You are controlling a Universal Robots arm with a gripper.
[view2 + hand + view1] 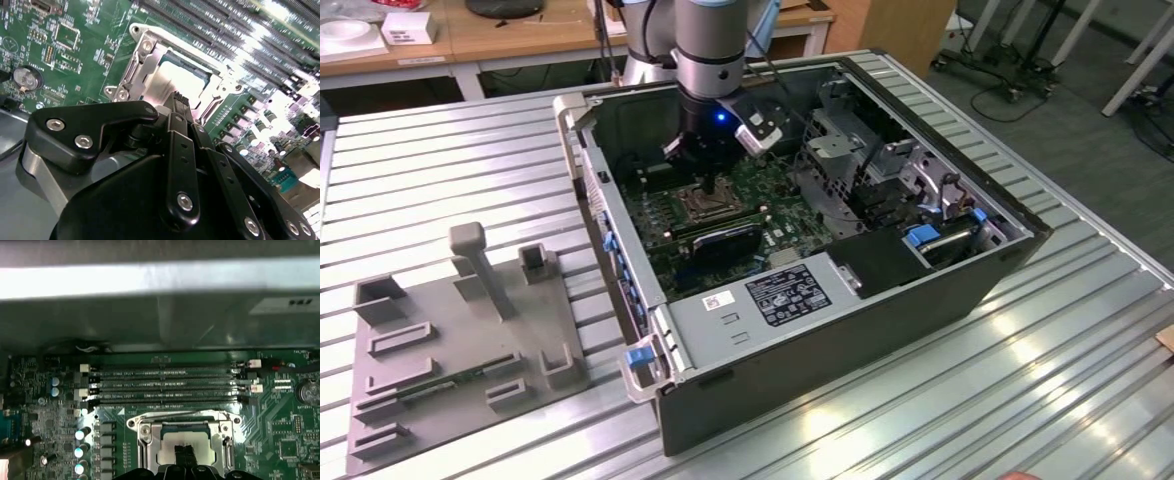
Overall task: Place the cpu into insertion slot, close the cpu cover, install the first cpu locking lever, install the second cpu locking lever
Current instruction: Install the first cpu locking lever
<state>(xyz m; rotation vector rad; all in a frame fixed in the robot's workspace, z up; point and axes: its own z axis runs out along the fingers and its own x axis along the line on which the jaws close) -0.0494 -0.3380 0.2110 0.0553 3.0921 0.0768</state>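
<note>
Second wrist view is showing the gripper (179, 100) with fingertips pressed together, holding nothing, hovering just over the cpu (180, 80). That chip is lying in the insertion slot (131, 75), the cpu cover (226, 432) framing it. Beyond are lying long memory slots (162, 385).
</note>
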